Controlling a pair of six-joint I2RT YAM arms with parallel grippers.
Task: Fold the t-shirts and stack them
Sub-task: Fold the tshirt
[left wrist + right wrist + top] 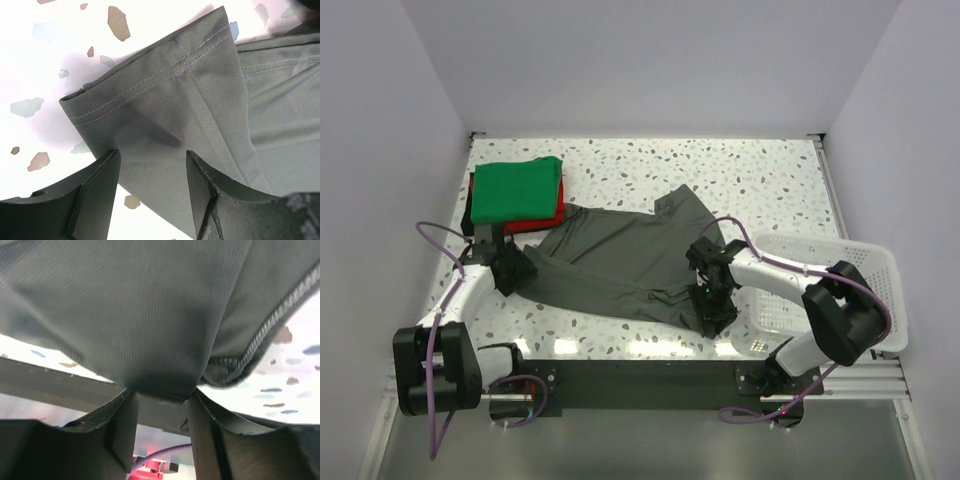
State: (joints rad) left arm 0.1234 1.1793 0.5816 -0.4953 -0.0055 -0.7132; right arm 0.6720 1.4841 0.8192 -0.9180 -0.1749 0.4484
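A large dark grey t-shirt (620, 265) lies spread and rumpled across the middle of the table. A folded green t-shirt (517, 188) rests on a folded red t-shirt (542, 221) at the back left. My left gripper (510, 268) is at the grey shirt's left end. In the left wrist view it (152, 187) stands open, its fingers over the grey cloth, a stitched hem ahead of their tips. My right gripper (712, 305) is at the shirt's near right corner. In the right wrist view its (161, 396) fingers are apart, with a raised fold of the grey cloth (140, 315) bunched between their tips.
A white mesh basket (875, 262) stands at the right edge of the table, just beyond the right arm. The table's near edge and a dark rail (640, 372) run close to the right gripper. White walls close the table in at the back and both sides.
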